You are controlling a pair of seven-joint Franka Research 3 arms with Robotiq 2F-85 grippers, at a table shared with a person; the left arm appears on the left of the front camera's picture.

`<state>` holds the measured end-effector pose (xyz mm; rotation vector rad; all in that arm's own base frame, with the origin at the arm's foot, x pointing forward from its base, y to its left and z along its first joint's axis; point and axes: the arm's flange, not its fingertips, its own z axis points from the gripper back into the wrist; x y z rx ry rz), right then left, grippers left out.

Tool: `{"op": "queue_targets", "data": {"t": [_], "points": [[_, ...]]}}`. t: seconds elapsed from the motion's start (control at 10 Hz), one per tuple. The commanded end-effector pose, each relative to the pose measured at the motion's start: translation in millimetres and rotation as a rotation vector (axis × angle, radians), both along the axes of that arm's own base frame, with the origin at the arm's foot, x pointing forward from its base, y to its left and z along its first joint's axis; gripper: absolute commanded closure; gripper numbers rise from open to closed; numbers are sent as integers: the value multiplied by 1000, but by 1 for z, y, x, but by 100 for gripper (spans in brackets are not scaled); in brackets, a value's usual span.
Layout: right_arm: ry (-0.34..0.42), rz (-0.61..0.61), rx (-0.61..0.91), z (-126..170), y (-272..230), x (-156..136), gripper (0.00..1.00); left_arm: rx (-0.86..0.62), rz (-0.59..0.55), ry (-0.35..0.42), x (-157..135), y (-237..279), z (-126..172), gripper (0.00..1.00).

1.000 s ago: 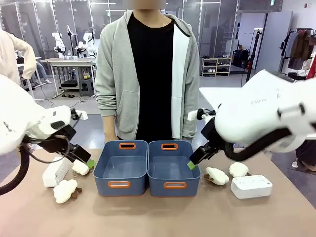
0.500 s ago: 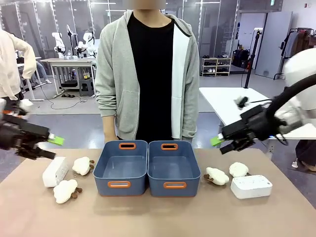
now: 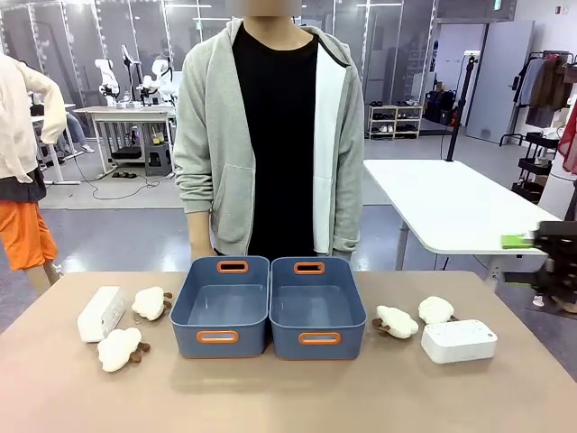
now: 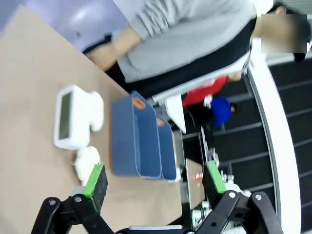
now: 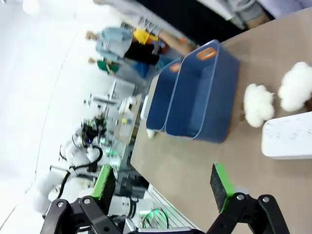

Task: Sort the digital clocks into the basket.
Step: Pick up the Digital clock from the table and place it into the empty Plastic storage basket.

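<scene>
Two blue baskets, two digital clocks, four plush toys and both grippers are noted on or near one brown table (image 3: pixel 288 401).

A person (image 3: pixel 270 144) in a grey hooded jacket over a black top stands at the table's far edge, directly behind the baskets.

The left basket (image 3: pixel 191 336) and the right basket (image 3: pixel 350 339) sit side by side at the table's middle, touching along their long walls. Each has orange-rimmed handle slots. Which one is the target cannot be told.

Both clocks lie on the table, outside the baskets. The left clock (image 3: pixel 100 313), white, is towards the robot's left side of the table, apart from the left basket. The right clock (image 3: pixel 459 341), white, lies flat to the right of the right basket.

Two plush toys (image 3: pixel 150 303) lie by the left clock, one just beside it and one in front. Two more lie by the right clock, one between it and the right basket and one just behind it.

The left gripper (image 4: pixel 153 180) has its jaws wide apart, with nothing between them. The right gripper (image 5: pixel 163 185) likewise has its jaws spread and holds nothing. In the front view its green pad (image 3: pixel 516 241) shows at the far right edge, off the table.
</scene>
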<state>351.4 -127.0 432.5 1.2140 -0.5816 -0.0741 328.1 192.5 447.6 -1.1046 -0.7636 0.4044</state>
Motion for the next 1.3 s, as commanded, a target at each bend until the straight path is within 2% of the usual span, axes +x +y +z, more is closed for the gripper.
{"op": "queue_targets", "data": {"t": [0.0,0.2,0.3,1.2], "points": [[-81,-72,9,7,-14,-18,0,-7,106,-53,-100,-41,-44,0],[-94,-109,-17,12,-21,-18,0,20,218,-69,-109,-30,-49,0],[-42,-91,8,8,-32,-20,0,-4,128,-13,-32,46,-3,0],[-42,-91,8,8,-32,-20,0,-4,128,-13,-32,46,-3,0]]}}
